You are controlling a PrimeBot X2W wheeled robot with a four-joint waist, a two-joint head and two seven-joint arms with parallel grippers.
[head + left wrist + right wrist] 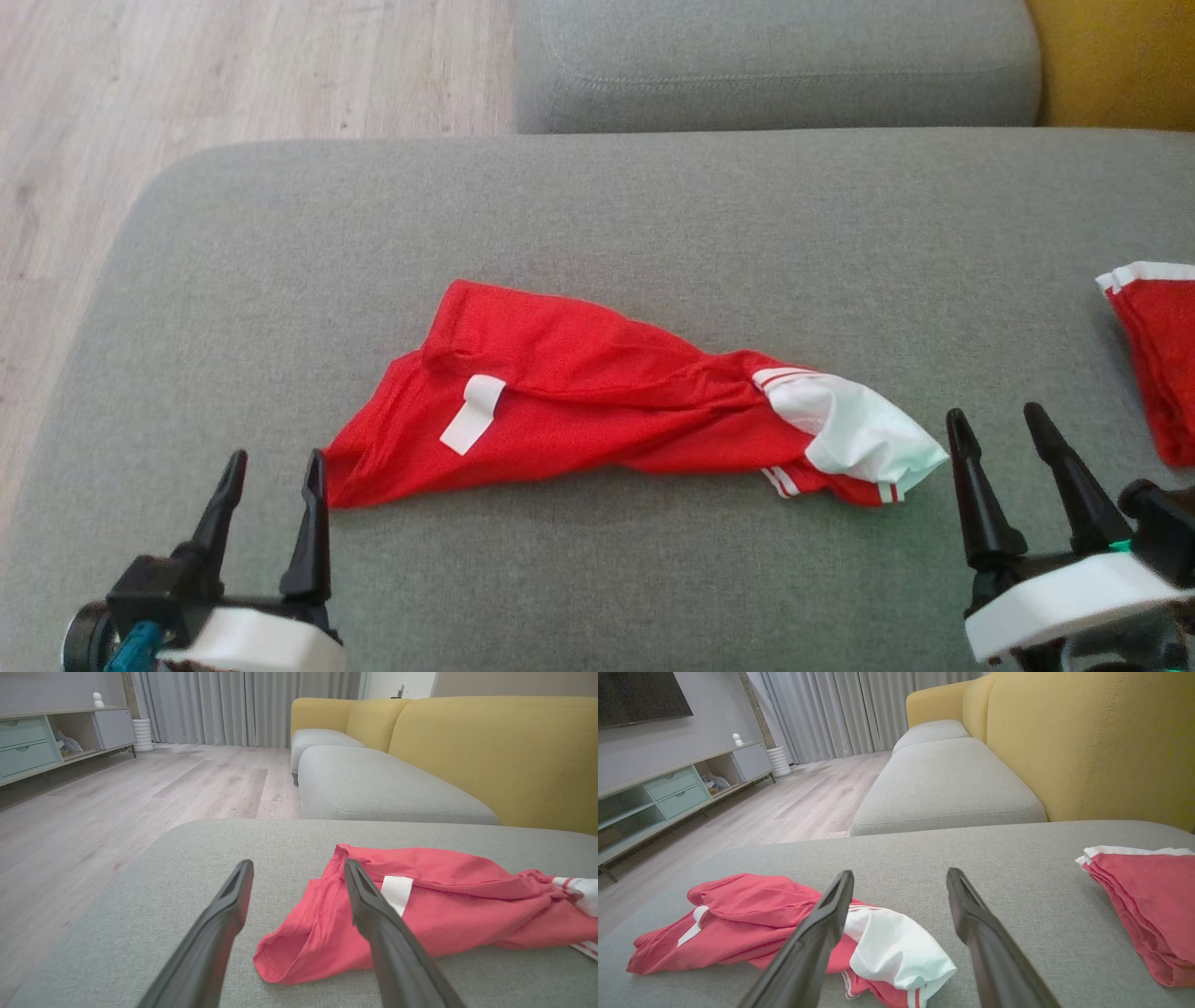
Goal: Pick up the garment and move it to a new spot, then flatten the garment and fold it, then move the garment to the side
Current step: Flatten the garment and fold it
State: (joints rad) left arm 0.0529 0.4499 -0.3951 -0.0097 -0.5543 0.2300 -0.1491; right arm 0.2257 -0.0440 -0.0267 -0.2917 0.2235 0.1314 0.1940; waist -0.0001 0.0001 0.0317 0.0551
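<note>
A crumpled red garment [579,401] with a white sleeve end and a white tag lies across the middle of the grey cushion [597,205]. My left gripper [274,467] stands open just left of the garment's lower-left corner, nothing between its fingers; in the left wrist view the garment [434,905] lies ahead and to the right of that gripper [299,870]. My right gripper [997,422] is open just right of the white sleeve end; in the right wrist view the garment [752,924] sits left of that gripper [901,879].
A second red garment [1158,355], folded with a white edge, lies at the cushion's right edge [1148,896]. Another grey seat cushion [775,61] and a yellow backrest [1111,56] are behind. Wooden floor [187,75] lies to the left, beyond the cushion's rounded edge.
</note>
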